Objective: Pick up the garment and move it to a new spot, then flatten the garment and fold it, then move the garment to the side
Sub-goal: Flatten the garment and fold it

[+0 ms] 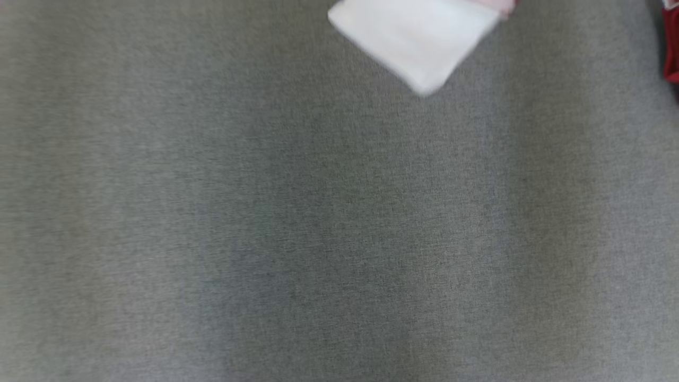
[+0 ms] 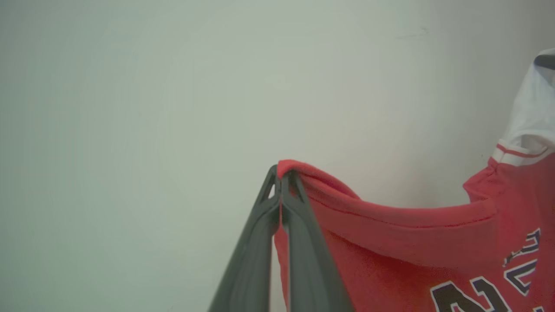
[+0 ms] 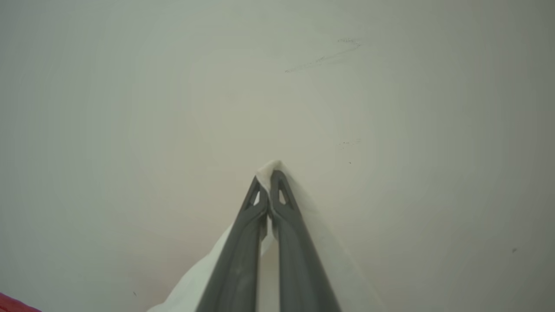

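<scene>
garment (image 2: 403, 242): one, red with white sleeve, lower right of left wrist view
grippers: two; left gripper (image 2: 282, 173) and right gripper (image 3: 269, 175), bottom centre of each wrist view
fingers (image 2: 247, 260): four, two dark ones per gripper
grey fabric surface (image 1: 318, 239): one, across the head view
printed characters (image 2: 448, 297): dark, cut by the frame edge, count cannot be told

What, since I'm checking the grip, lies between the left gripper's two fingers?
A red edge of the garment, pinched in the shut left gripper; the left wrist view shows it.
</scene>
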You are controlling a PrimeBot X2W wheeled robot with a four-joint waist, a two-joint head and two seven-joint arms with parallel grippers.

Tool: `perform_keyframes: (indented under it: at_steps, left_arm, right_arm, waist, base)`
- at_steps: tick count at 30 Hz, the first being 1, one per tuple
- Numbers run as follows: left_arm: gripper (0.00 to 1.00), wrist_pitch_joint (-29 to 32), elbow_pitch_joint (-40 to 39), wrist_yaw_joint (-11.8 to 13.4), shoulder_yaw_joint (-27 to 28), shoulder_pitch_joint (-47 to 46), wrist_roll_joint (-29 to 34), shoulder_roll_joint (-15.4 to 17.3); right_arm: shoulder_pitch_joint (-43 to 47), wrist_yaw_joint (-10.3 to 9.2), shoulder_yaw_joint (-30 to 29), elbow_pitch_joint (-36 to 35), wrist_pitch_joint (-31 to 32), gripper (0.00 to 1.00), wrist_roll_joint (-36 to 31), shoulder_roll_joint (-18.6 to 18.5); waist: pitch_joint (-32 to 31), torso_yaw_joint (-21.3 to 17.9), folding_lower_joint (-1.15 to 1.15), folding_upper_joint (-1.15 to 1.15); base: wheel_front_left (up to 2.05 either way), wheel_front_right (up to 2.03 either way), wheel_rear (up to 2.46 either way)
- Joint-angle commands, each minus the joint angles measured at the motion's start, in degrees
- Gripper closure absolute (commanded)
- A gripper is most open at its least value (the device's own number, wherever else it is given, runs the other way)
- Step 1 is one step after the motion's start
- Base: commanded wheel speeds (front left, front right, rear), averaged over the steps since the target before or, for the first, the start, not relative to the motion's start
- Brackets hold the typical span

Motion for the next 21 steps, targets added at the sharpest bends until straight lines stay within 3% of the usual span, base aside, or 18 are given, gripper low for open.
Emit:
perform_keyframes:
  at_steps: [1, 8, 21]
  left_arm:
    - [1.0, -0.1, 1.9, 0.1, -1.3, -4.1, -0.6, -0.6]
    - [1.0, -0.7, 7.6, 0.1, -4.6, -15.9, -1.8, -1.5]
    - [1.0, -2.9, 13.6, 0.1, -9.3, -21.6, -5.6, -2.4]
  right_arm:
    - [-4.4, -0.11, 0.7, 1.7, -0.4, 1.0, -0.8, 0.6]
    - [-16.4, -0.11, 2.3, 7.5, -1.2, 1.0, -3.4, 0.5]
    - [-23.2, -0.11, 7.0, 13.4, -3.3, 1.0, -4.2, 0.1]
  waist:
    - [4.1, -1.7, -0.02, -0.02]
    - [6.4, -2.1, -0.02, -0.02]
    - [6.8, -1.8, -0.02, -0.02]
  base:
    - [0.0, 0.0, 0.0]
    - [0.0, 0.0, 0.0]
    - [0.0, 0.0, 0.0]
